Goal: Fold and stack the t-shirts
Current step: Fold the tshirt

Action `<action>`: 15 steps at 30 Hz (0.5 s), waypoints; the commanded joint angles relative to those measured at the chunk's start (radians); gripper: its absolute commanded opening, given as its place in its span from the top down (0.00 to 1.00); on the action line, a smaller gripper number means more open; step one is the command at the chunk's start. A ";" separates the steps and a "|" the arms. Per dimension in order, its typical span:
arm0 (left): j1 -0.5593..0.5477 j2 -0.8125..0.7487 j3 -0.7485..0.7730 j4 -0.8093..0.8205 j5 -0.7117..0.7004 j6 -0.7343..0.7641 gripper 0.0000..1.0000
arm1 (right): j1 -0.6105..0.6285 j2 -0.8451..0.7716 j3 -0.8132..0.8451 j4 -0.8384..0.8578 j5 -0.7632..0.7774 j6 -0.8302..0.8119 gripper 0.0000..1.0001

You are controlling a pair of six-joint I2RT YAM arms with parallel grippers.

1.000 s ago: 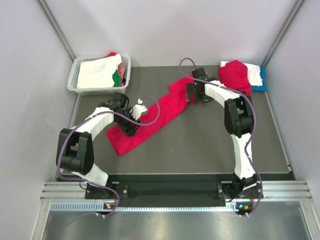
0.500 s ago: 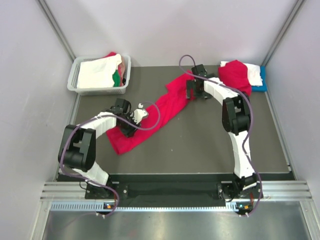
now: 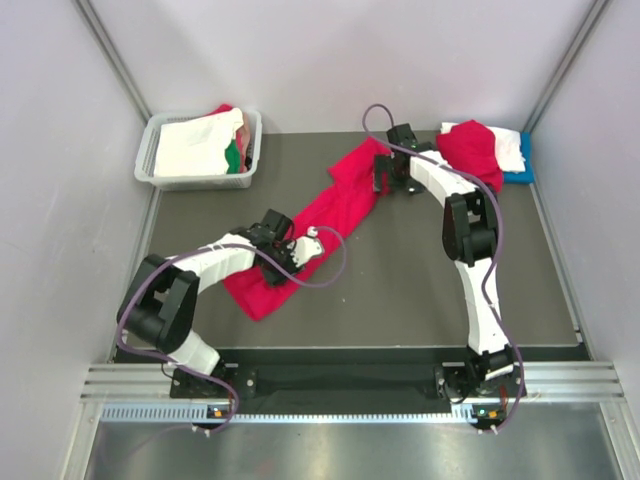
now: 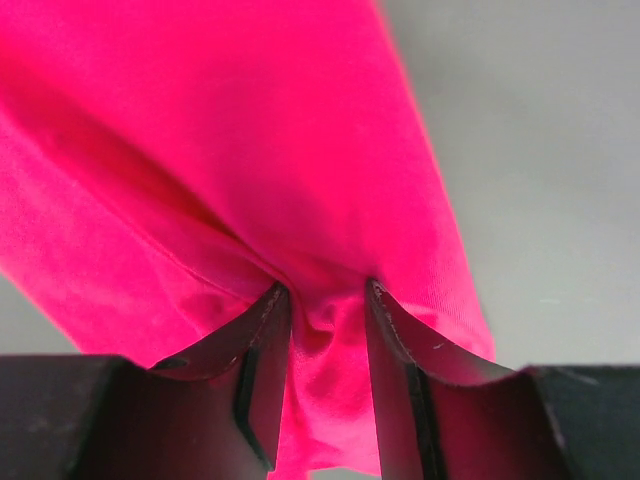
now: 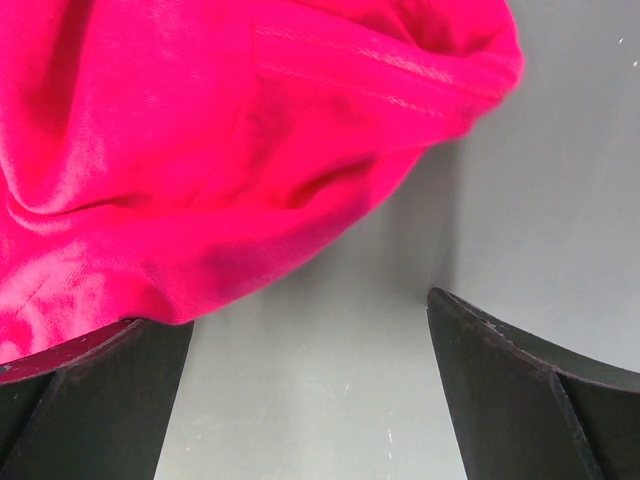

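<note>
Grey tabletop (image 3: 420,280) carries a long, rumpled red t-shirt (image 3: 340,205) lying diagonally across its middle, with the left jaws pinched narrow on a fold of cloth towards its near end and the right jaws spread wide, gripping nothing, at its far end.

The long t-shirt (image 3: 335,205) is shown in plain bright red against the dark grey table (image 3: 400,290). White cloth (image 3: 195,148), with green and red, is seen in the pale tub (image 3: 195,181). A red shirt (image 3: 470,150) is stacked over a white shirt (image 3: 510,148) and a blue shirt (image 3: 520,176). The arms (image 3: 480,305) are coloured white and black, the cables (image 3: 345,262) purple.
</note>
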 commanded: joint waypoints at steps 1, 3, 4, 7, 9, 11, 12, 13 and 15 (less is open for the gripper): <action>-0.064 0.012 0.045 -0.123 0.109 -0.053 0.60 | -0.026 0.045 0.048 0.007 0.020 0.018 0.00; -0.083 0.015 0.076 -0.150 0.129 -0.061 0.60 | -0.028 0.048 0.055 0.007 0.020 0.016 0.00; -0.087 0.015 0.085 -0.158 0.146 -0.065 0.60 | -0.029 0.051 0.058 0.007 0.020 0.016 0.00; -0.118 0.015 0.110 -0.178 0.158 -0.071 0.60 | -0.031 0.063 0.081 0.000 0.017 0.015 0.00; -0.143 0.017 0.126 -0.182 0.164 -0.076 0.60 | -0.032 0.074 0.103 -0.008 0.015 0.013 0.00; -0.155 0.023 0.151 -0.192 0.186 -0.088 0.60 | -0.032 0.080 0.106 -0.012 0.006 0.013 0.00; -0.167 0.026 0.159 -0.196 0.193 -0.093 0.60 | -0.032 0.080 0.107 -0.009 0.006 0.012 0.00; -0.175 0.029 0.168 -0.201 0.203 -0.100 0.60 | -0.032 0.082 0.107 -0.008 0.001 0.013 0.00; -0.198 0.043 0.191 -0.205 0.218 -0.108 0.60 | -0.032 0.085 0.107 -0.008 -0.006 0.016 0.00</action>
